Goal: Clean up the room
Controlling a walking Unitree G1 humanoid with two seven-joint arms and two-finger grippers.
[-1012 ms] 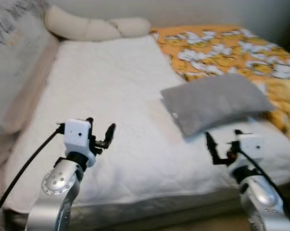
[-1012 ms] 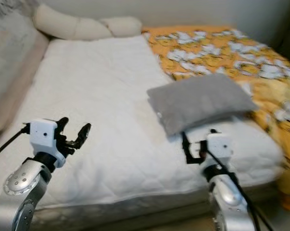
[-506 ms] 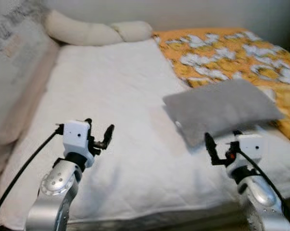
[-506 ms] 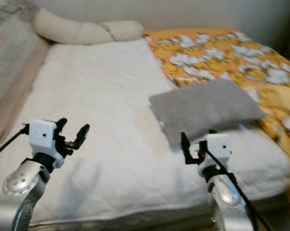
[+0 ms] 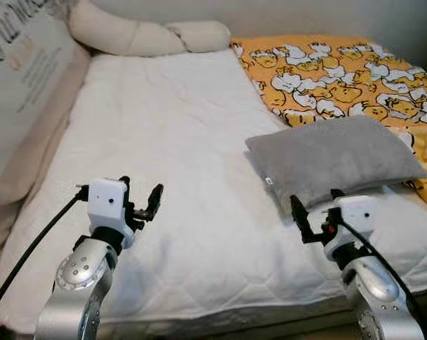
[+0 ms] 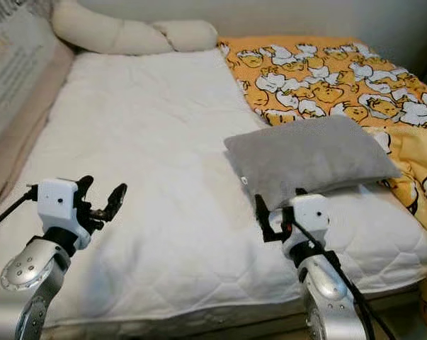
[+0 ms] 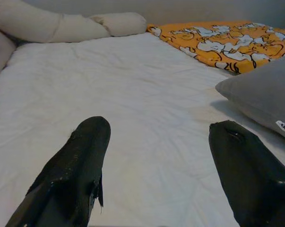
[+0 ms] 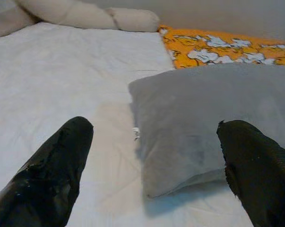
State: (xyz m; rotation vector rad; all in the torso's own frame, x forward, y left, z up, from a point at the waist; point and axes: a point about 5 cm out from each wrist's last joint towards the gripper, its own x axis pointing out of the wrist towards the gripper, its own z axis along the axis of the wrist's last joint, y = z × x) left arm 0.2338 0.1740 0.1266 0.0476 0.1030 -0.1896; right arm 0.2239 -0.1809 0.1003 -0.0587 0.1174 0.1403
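Mattress (image 5: pixel 178 142) in white quilting takes up most of what I see, and I place everything against it; its near edge runs just below my two arms, its left side meets a padded beige side panel (image 5: pixel 22 92) printed with lettering, and its head end carries a long cream bolster (image 5: pixel 128 35) lying across the top. Grey pillow (image 5: pixel 337 159) lies flat on the right half of the mattress, toward the near edge, one corner overlapping an orange blanket with white cartoon ducks (image 5: pixel 340 71) that covers the far right part and spills off the right side; a small white tag shows on the pillow's near left edge. The whole left and centre of the mattress is open sheet. My left end effector (image 5: pixel 141 204) hovers over the near left part of the mattress, fingers spread apart, holding nothing; my right end effector (image 5: pixel 311 219) hangs just in front of the pillow's near edge, fingers (image 8: pixel 52 175) wide apart too, the pillow showing between them.
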